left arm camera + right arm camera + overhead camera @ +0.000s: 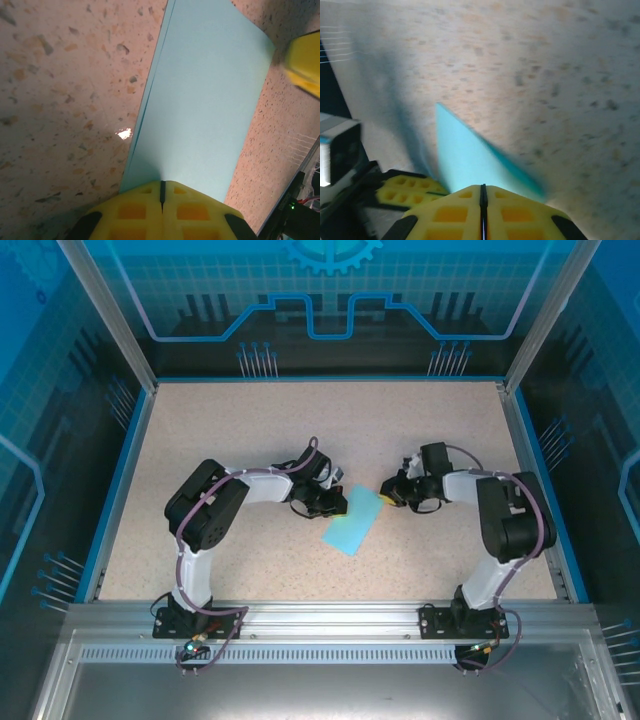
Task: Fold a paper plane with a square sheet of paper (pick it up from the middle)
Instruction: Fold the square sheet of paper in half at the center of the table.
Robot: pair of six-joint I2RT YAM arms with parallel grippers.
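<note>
Paper (352,522), folded, lies mid-worktop between the grippers. Left gripper (161,187), fingers pressed together, sits at its left edge. Right gripper (483,189), likewise closed, sits just beside its far corner.

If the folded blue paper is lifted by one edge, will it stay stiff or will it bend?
The paper looks thin, with two layers showing at its long edge, so it would probably sag, though the fold may stiffen it slightly. It lies on the table and seems very light, so a push would likely slide it.
</note>
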